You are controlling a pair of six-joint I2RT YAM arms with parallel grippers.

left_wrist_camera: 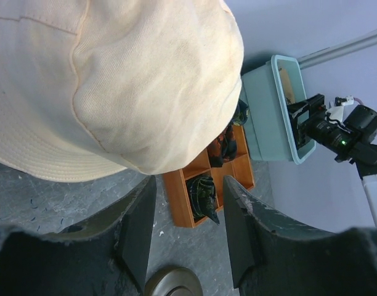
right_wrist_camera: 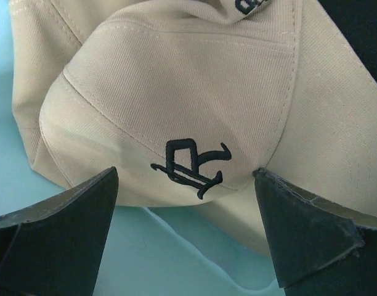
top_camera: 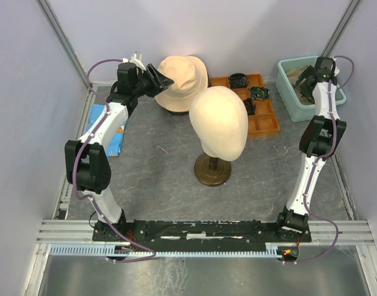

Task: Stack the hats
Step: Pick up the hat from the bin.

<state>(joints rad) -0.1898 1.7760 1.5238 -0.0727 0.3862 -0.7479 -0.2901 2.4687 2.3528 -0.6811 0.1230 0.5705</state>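
Note:
A plain beige hat [top_camera: 182, 79] sits at the back of the table, filling the upper left of the left wrist view [left_wrist_camera: 114, 80]. My left gripper [top_camera: 159, 80] is at its left brim; its jaws [left_wrist_camera: 188, 231] stand open with nothing between them, and the hat lies just past the fingertips. A tan cap with a black emblem [right_wrist_camera: 176, 92] lies inside the teal tub [top_camera: 293, 105]. Over it my right gripper [top_camera: 307, 79] hangs wide open [right_wrist_camera: 185, 216], its fingers on either side of the emblem and not touching the cap. A black fabric edge [right_wrist_camera: 361, 37] shows beside the tan cap.
A cream mannequin head [top_camera: 219, 122] on a brown stand [top_camera: 212, 171] rises mid-table. An orange compartment tray [top_camera: 267, 123] with dark items lies between the hat and the tub. A blue packet [top_camera: 109, 131] lies under the left arm. Walls close in on both sides.

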